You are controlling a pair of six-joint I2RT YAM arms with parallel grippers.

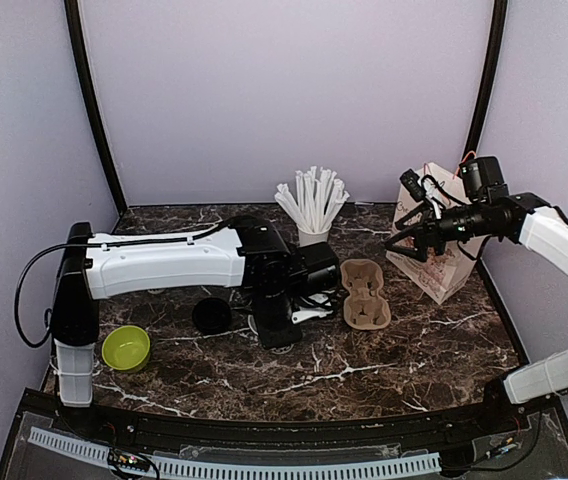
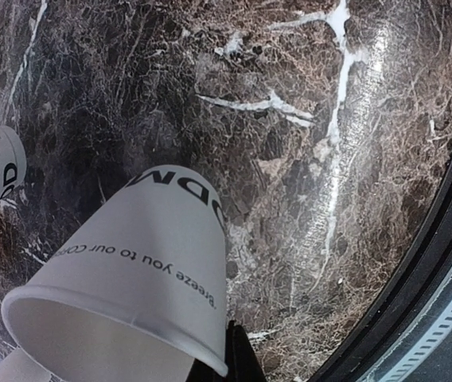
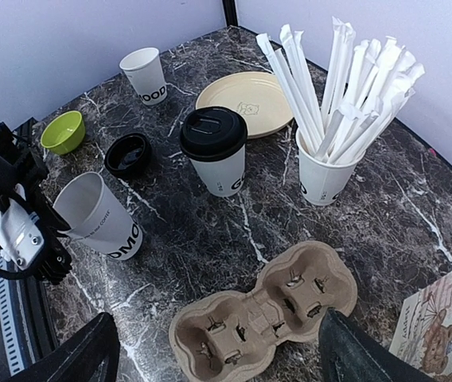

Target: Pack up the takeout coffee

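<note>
One takeout coffee (image 3: pixel 215 151), a white cup with a black lid, stands upright in the middle of the table in the right wrist view; the left arm hides it in the top view. My left gripper (image 2: pixel 227 358) is shut on the rim of a lidless white printed cup (image 2: pixel 130 263) and holds it tilted, its base at or near the marble; this cup also shows in the right wrist view (image 3: pixel 99 215). A loose black lid (image 3: pixel 127 153) lies beside it. My right gripper (image 3: pixel 218 318) is open and empty, above the brown two-cup carrier (image 3: pixel 266 314).
A second lidless cup (image 3: pixel 144 72) and a tan plate (image 3: pixel 246 99) sit at the far side, a green bowl at the front left. A cup of wrapped straws (image 3: pixel 325 175) stands near the carrier. A printed paper bag (image 1: pixel 434 255) leans at the right under my right arm.
</note>
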